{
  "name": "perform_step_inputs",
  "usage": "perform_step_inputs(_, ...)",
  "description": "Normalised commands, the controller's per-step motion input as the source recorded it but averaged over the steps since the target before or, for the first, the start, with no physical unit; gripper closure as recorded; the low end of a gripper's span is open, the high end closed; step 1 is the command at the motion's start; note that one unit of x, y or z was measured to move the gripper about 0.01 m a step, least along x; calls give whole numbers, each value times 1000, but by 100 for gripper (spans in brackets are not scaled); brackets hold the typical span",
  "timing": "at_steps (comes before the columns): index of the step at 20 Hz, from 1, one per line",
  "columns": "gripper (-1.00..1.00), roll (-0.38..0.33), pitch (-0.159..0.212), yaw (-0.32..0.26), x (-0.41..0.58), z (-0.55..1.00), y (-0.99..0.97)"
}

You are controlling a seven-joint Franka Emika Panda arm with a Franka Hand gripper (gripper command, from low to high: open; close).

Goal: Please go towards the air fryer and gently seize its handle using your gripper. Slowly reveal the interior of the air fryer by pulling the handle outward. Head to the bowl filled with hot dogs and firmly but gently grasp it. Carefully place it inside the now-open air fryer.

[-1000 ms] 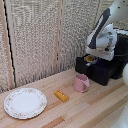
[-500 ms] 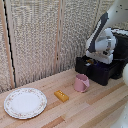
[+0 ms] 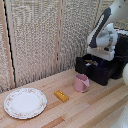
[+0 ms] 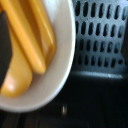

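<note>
The black air fryer (image 3: 116, 59) stands at the exterior view's right with its drawer (image 3: 98, 71) pulled out. My gripper (image 3: 95, 54) hangs just over the open drawer; its fingers are too small to make out. A yellowish spot inside the drawer looks like the white bowl (image 3: 90, 63). In the wrist view the bowl (image 4: 59, 60) with orange-yellow hot dogs (image 4: 31, 35) fills the left half, very close, over the drawer's slotted black basket floor (image 4: 100, 37). No fingers show there. I cannot make out the handle; the pink mug stands in front of the drawer's face.
A pink mug (image 3: 81, 83) stands on the wooden table (image 3: 95, 107) just in front of the drawer. An orange-yellow block (image 3: 61, 95) lies mid-table. A large patterned plate (image 3: 25, 102) lies at the exterior view's left. Slatted panels form the back wall.
The arm's wrist has shifted slightly towards the exterior view's right over the open drawer. The mug, block and plate have not moved.
</note>
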Motion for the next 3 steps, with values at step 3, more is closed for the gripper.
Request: perform_step_inputs(3,-100,36,35,-180,-10,429,2)
